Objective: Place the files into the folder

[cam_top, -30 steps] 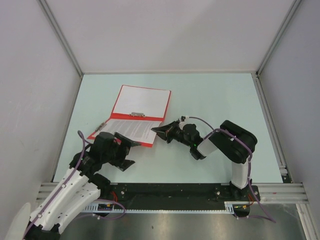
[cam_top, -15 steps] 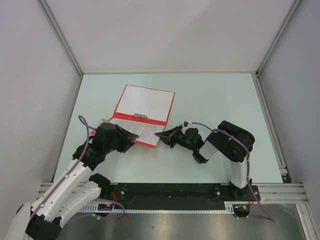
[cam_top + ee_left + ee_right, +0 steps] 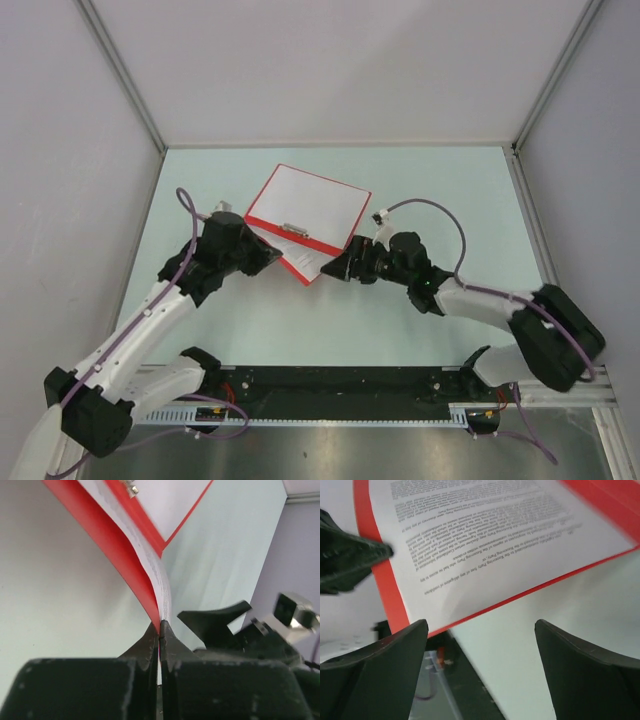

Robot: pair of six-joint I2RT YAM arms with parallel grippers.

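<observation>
Left wrist view shows me my left pincer (image 3: 160,630) clenched on the near edge of the folder (image 3: 115,545), with its red cover and the files (image 3: 161,582) pinched together and curving up from the desk (image 3: 60,580). My right pincer (image 3: 480,625) is released, its 2 fingers spread wide just beside the folder's near corner, grasping nothing. Beyond, the folder's far half lies flat on the desk, with a metal clip (image 3: 293,232) at its fold.
</observation>
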